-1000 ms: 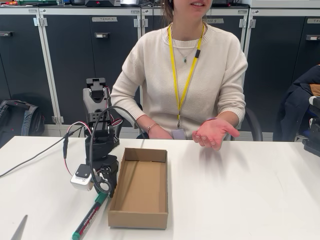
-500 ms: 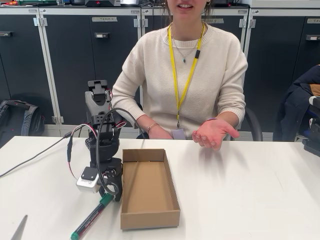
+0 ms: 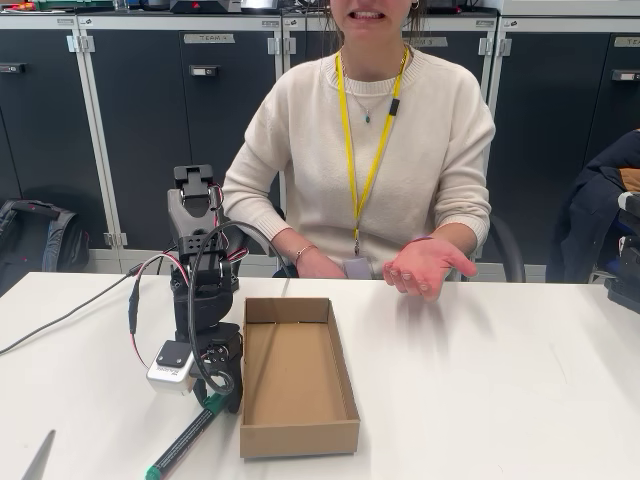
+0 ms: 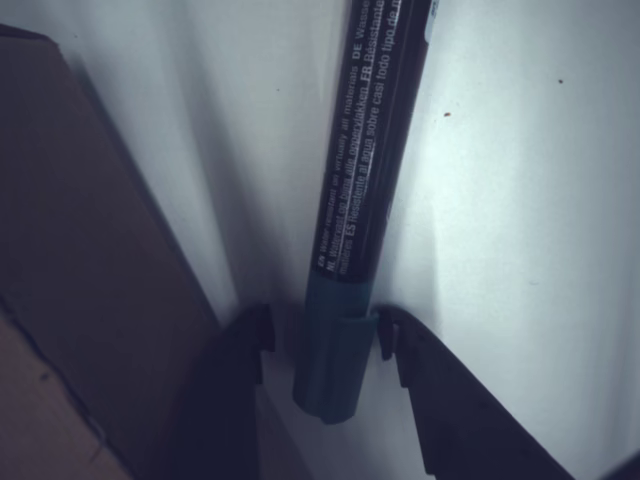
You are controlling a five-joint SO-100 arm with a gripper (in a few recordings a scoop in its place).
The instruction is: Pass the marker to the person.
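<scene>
Lower left of the fixed view: marker [image 3: 187,440] flat on the white surface [image 3: 500,400], just left of the cardboard tray [image 3: 296,378]. Pincer [image 3: 213,398] is down over its green end; wrist view shows jaws parted, straddling that end [image 4: 335,355], not yet clamped. At right, the person's open palm [image 3: 420,268] waits, upturned, presumably for the hand-off.
</scene>
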